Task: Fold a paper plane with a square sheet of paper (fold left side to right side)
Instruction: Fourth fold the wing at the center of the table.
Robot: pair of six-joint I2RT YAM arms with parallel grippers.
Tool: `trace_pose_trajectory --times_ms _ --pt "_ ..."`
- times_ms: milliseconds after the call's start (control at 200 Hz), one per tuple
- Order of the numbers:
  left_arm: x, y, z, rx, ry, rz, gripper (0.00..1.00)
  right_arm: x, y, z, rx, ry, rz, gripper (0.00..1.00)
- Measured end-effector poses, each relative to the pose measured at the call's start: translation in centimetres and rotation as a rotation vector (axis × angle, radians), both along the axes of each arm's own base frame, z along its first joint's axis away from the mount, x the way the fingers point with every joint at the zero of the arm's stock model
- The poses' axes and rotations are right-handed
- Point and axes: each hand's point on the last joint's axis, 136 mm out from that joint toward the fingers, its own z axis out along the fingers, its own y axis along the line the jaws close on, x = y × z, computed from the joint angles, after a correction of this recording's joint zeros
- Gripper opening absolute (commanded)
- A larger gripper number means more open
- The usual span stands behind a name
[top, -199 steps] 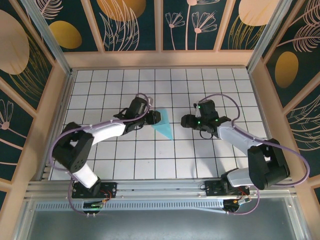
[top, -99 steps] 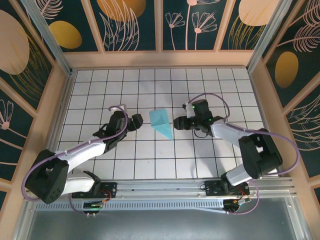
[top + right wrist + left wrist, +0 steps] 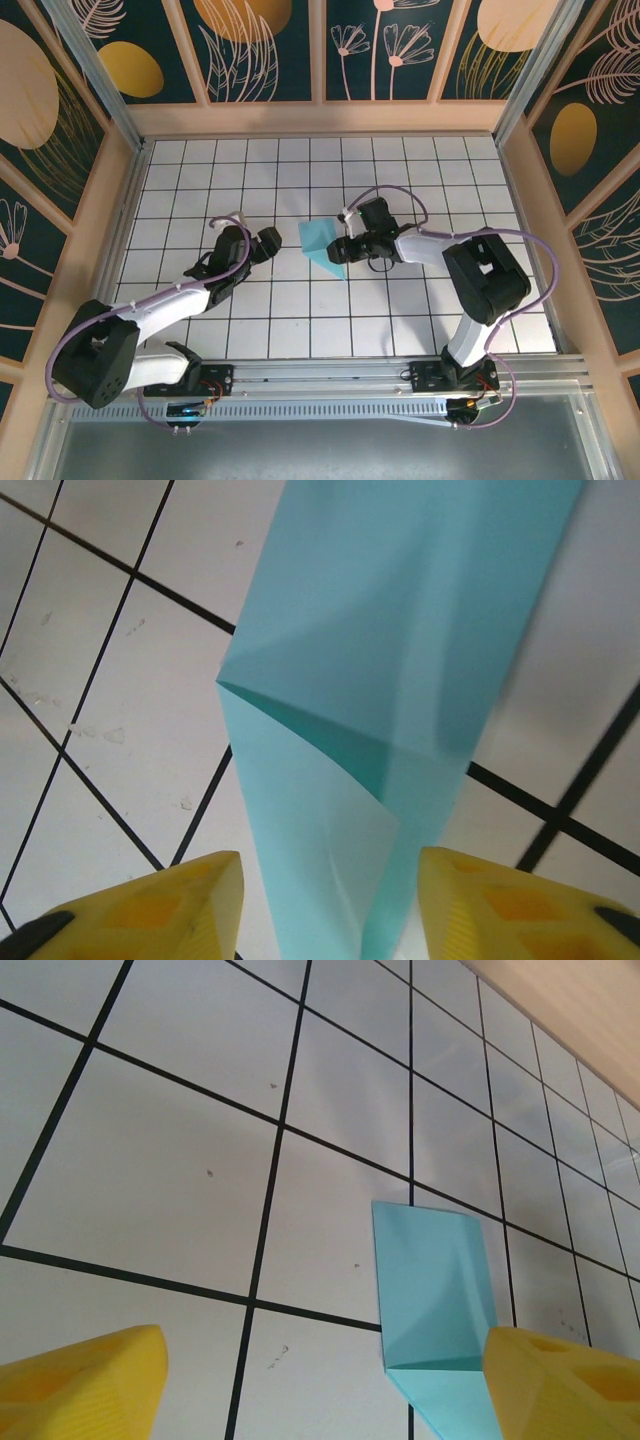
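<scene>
The square sheet of paper lies folded as a turquoise-blue pointed paper plane [image 3: 320, 244] on the white grid table [image 3: 300, 310], tip toward the near right. My left gripper [image 3: 273, 241] stands open just left of it, apart from it. In the left wrist view the plane [image 3: 430, 1290] lies ahead by the right yellow finger [image 3: 560, 1380], with the left gripper [image 3: 320, 1390] open over bare tiles. My right gripper [image 3: 341, 250] is at the plane's right edge. In the right wrist view the plane [image 3: 400, 670] runs between the two fingers of the right gripper [image 3: 330, 910], which stand apart with small gaps on both sides.
Wooden walls [image 3: 320, 118] ring the table at the back and both sides. The metal rail [image 3: 320, 375] with the arm bases runs along the near edge. Bare grid tiles lie all round the paper.
My left gripper has let go of the paper, opened and drawn back to the left. My right arm has reached left to the paper, its jaws narrowing around it.
</scene>
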Motion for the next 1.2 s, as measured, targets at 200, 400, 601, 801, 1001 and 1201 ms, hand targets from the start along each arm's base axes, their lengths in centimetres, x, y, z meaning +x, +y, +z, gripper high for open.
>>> trace_pose_trajectory --times_ms 200,400,601,801,1001,1201 --pt "0.3 -1.0 -0.9 -0.015 0.041 -0.027 0.83 0.0 0.2 -0.3 0.002 0.012 0.007 0.14" --pt "1.4 -2.6 -0.6 -0.08 0.068 -0.058 0.85 0.0 0.1 -0.1 0.004 0.01 0.004 0.0" --pt "2.2 -3.8 -0.6 -0.185 0.095 -0.088 0.79 0.3 0.3 2.7 0.051 -0.05 0.005 0.0" --pt "2.6 -5.5 -1.2 -0.265 0.134 -0.146 0.7 0.5 -0.2 3.8 0.088 -0.071 -0.003 0.0" --pt "3.4 -7.5 -2.1 -0.317 0.174 -0.201 0.69 0.5 -1.0 3.4 0.094 -0.055 -0.025 0.0" --pt "4.1 -8.9 -3.6 -0.333 0.22 -0.239 0.66 0.6 -0.9 3.7 0.105 -0.06 -0.027 0.0"
